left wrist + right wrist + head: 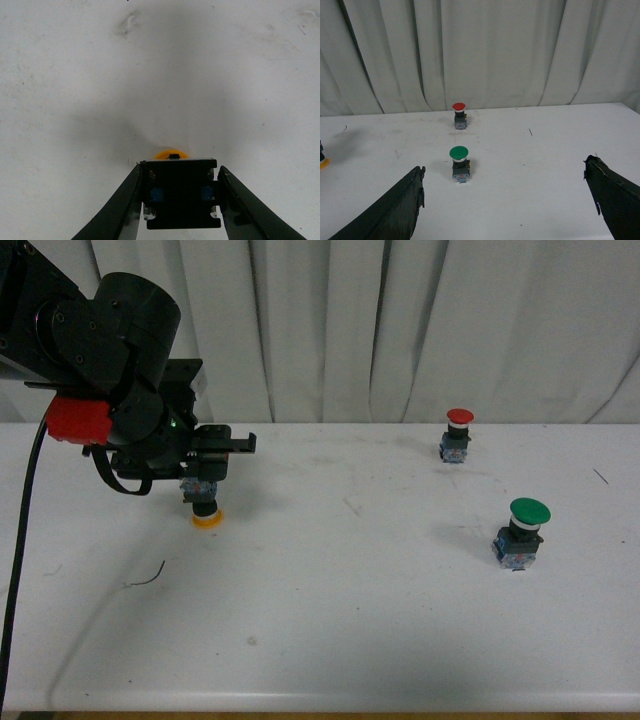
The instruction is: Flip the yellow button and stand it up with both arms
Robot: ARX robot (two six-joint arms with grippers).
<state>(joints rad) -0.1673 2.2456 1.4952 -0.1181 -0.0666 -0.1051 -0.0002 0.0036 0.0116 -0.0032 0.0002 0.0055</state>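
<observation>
My left gripper (205, 483) points down at the left of the white table and is shut on the yellow button (205, 512). The button hangs upside down, its yellow cap at or just above the tabletop and its blue-grey base between the fingers. In the left wrist view the dark base (181, 192) fills the gap between the two black fingers (122, 205) and the cap's yellow rim peeks out beyond it. My right gripper (505, 197) is open and empty, out of the front view. The yellow cap shows at the edge of the right wrist view (323, 163).
A red-capped button (457, 434) stands upright at the back right. A larger green-capped button (521, 532) stands upright nearer on the right; both show in the right wrist view, red (459, 115) and green (460, 163). A white curtain (400, 320) hangs behind the table.
</observation>
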